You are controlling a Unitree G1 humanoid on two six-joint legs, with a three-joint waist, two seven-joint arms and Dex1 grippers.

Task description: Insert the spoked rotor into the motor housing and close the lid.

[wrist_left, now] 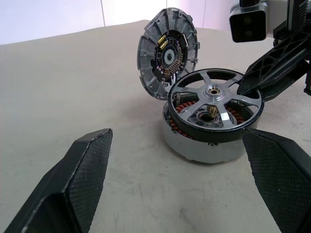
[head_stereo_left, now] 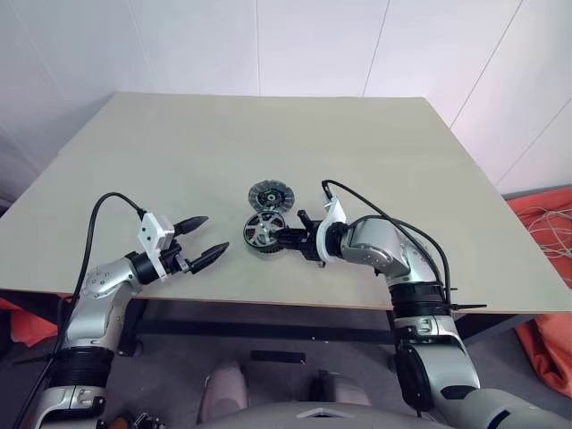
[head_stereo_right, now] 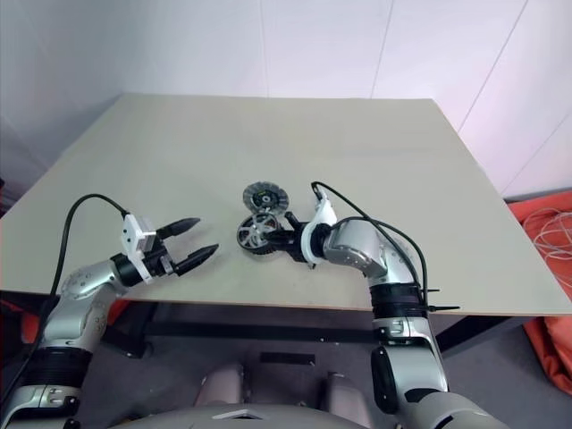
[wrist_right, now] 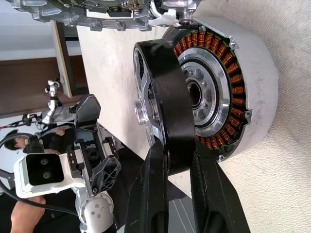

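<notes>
beige table [head_stereo_left: 268,143], white panelled wall [head_stereo_left: 313,45], orange bag [head_stereo_left: 545,268] beside it

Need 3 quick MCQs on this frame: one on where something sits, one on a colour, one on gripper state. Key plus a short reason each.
1. Where is the round grey ribbed metal lid?
A. flat on the housing
B. tilted, leaning against the housing
C. in the left gripper

2. What colour are the windings inside the round motor housing?
A. copper
B. blue
C. white

3. What is the right gripper doing?
A. open, apart from everything
B. shut on the black rim of the silver spoked rotor
C. shut on the lid

Key:
1 B: in the left wrist view the lid stands on edge beside the housing, inner face showing.
2 A: the right wrist view shows copper coils around the silver centre.
3 B: both black fingers pinch the rotor's rim, held tilted over the housing; the left gripper is open and apart.
</notes>
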